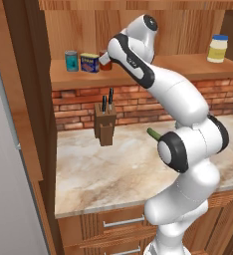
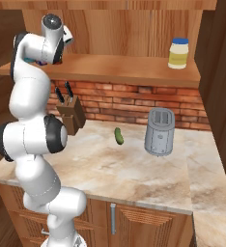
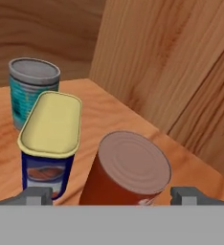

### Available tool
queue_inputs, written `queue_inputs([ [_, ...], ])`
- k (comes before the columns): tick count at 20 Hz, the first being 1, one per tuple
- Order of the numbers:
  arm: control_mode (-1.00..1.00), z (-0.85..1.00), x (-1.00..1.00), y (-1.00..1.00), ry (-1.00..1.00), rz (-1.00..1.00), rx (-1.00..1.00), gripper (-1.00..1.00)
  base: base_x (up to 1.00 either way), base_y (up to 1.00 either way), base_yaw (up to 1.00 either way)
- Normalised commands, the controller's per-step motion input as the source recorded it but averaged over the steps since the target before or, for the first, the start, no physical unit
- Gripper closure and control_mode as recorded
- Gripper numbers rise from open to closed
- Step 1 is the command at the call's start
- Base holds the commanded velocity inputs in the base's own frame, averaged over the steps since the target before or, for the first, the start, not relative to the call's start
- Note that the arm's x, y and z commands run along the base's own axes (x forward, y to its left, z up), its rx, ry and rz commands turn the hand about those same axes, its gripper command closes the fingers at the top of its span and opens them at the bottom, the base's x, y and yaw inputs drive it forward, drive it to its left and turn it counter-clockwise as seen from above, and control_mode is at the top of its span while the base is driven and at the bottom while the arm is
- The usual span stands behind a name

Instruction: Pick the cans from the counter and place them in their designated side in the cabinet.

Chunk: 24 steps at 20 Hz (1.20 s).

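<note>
Straddling the red can (image 3: 128,170) on the cabinet (image 1: 188,67) shelf, the end effector (image 3: 111,195) stands spread, its fingers (image 3: 37,195) clear of the sides. The blue can (image 3: 51,143) stands just left, the teal can (image 3: 33,88) beyond.

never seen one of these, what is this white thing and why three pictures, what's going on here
It's a simulated kitchen with a white robot arm. Two pictures come from cameras on its base, left and right behind it; the third looks along its gripper. The gripper is up at the cabinet shelf, jaws spread either side of a red-brown can that stands on the shelf. Beside it stand a blue can with a yellow top and a teal can. On the counter below are a knife block, a pickle and a toaster.
</note>
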Motion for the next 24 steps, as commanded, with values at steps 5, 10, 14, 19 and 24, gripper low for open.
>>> queue_inputs([
  [5,-1.0,0.0,0.0,0.0,-0.12,0.05,0.0,-1.0,0.0,0.0,0.0],
  [10,-1.0,0.0,-0.11,-0.05,-0.14,0.06,0.0,-1.0,0.0,0.0,0.0],
  [14,-1.0,0.0,-0.29,-0.13,-0.15,0.06,0.0,-1.0,0.0,0.0,0.0],
  [19,-1.0,0.0,-0.52,-0.26,-0.13,0.04,0.0,-1.0,0.0,0.0,0.0],
  [24,-1.0,0.0,-0.64,-0.25,-0.09,0.02,0.0,-1.0,0.0,0.0,0.0],
])
